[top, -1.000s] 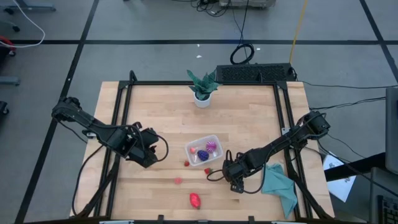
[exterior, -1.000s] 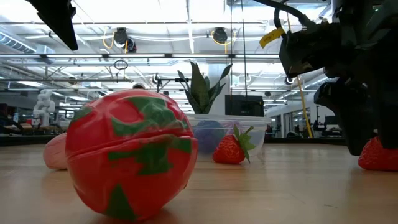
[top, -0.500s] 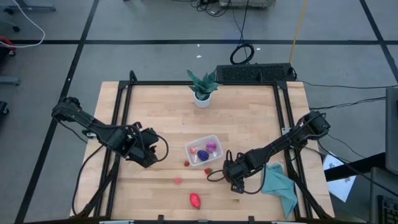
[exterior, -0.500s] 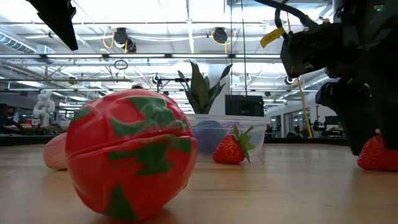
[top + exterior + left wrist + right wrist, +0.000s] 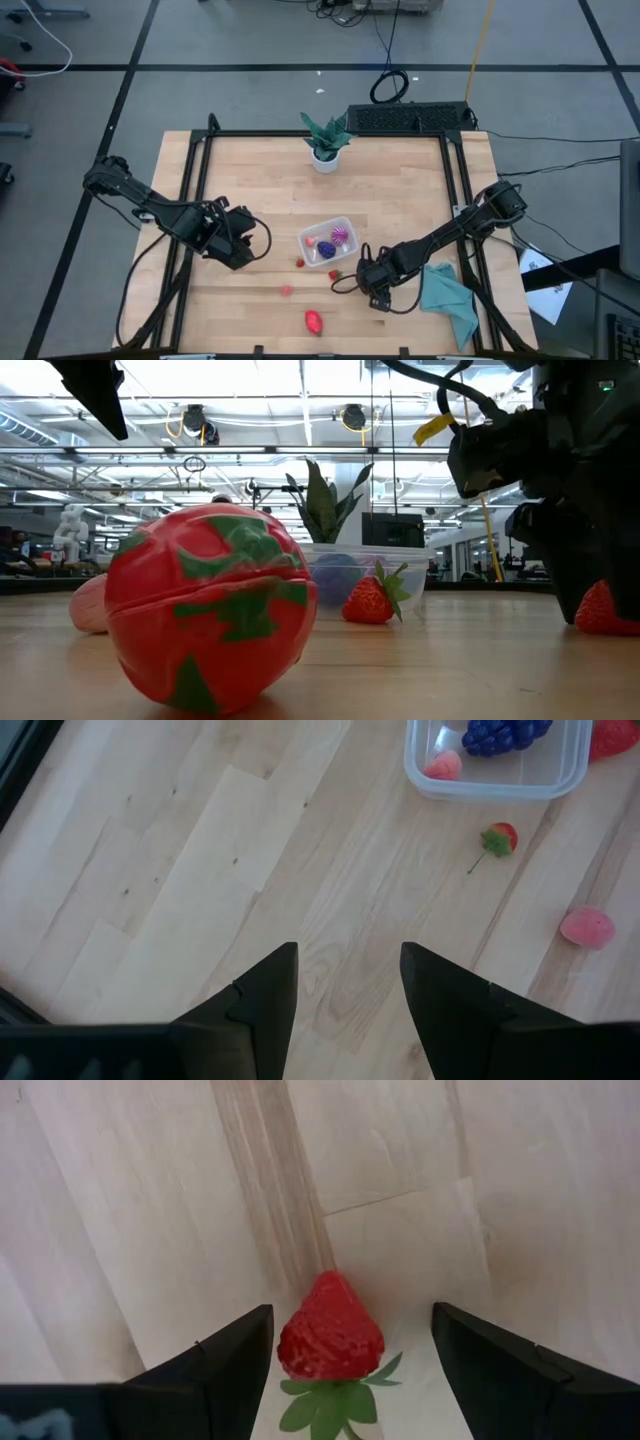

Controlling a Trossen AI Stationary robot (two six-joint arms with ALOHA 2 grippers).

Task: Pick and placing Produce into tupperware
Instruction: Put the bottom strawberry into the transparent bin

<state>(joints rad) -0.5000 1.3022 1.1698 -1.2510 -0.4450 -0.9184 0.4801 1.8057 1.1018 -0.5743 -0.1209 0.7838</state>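
On the wooden table (image 5: 400, 190), the tupperware (image 5: 327, 240) sits at centre frame in the high view, already holding some produce. The right gripper (image 5: 350, 1355), lower right of it, stands wide open astride a strawberry (image 5: 331, 1330), whose tip points away from the wrist, between the fingers. The left gripper (image 5: 345, 985), also open and empty, waits farther left.

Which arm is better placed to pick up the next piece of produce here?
Right. The right gripper is open, its fingers either side of a strawberry on the table. The left gripper is also open, but over bare wood.
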